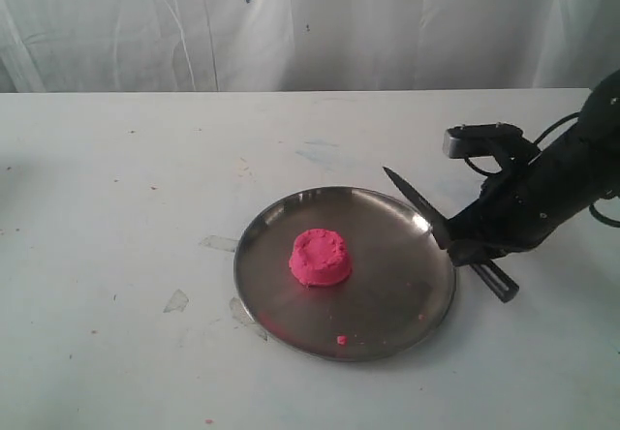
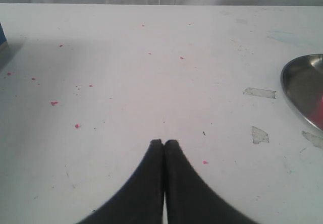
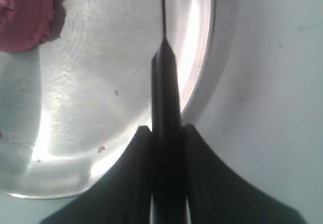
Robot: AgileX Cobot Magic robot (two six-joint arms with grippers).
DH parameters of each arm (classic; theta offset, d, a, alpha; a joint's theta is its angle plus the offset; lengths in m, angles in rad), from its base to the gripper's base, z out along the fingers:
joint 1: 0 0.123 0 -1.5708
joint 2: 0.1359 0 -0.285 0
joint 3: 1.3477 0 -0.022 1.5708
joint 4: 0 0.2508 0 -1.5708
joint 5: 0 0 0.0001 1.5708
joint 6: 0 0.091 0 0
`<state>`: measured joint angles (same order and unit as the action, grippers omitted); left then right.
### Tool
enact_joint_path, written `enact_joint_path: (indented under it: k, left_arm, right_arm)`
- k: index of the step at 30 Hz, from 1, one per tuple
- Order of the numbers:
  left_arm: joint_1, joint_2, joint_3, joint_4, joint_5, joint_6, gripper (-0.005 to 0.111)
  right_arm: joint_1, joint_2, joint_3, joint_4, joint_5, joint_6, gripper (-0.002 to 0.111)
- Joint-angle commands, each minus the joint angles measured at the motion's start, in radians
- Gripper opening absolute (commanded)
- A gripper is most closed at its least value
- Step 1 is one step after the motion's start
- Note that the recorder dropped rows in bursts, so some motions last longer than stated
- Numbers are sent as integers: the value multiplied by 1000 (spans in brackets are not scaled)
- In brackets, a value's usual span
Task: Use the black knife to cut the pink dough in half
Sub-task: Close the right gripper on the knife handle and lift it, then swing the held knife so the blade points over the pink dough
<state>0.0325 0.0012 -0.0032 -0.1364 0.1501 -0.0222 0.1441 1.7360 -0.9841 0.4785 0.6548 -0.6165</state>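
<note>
The pink dough (image 1: 321,257) is one round lump in the middle of the steel plate (image 1: 281,219). My right gripper (image 1: 463,239) is shut on the black knife (image 1: 418,201) by its handle, at the plate's right rim. The blade points up and left, held above the rim and apart from the dough. In the right wrist view the knife (image 3: 164,72) runs out from between the fingers (image 3: 140,148) of the gripper (image 3: 166,129) over the plate (image 3: 199,42), with the dough (image 3: 25,17) off to one side. My left gripper (image 2: 164,142) is shut on nothing over bare table.
A tiny pink crumb (image 1: 341,339) lies near the plate's front rim. Bits of clear tape (image 1: 176,300) stick to the white table left of the plate. A white curtain hangs behind the table. The plate's edge (image 2: 295,90) shows in the left wrist view.
</note>
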Motion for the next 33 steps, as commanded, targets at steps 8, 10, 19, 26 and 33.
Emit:
enact_joint_path:
  k: [8,10,19,26,33]
  left_arm:
    - [3,-1,3,-11,1,0,0]
    - [3,-1,3,-11,1,0,0]
    - [3,-1,3,-11,1,0,0]
    - [3,-1,3,-11,1,0,0]
    - [3,-1,3,-11,1,0,0]
  right_arm:
    - [112,-39,8,-260,-49,252,0]
    - [127,-60,8,-320,-56,314,0]
    - [139,-140,32,-183,-80,192,0]
    - [135,-140,40,142,14,-155,0]
    - [144,-140,40,243,78,-223,0]
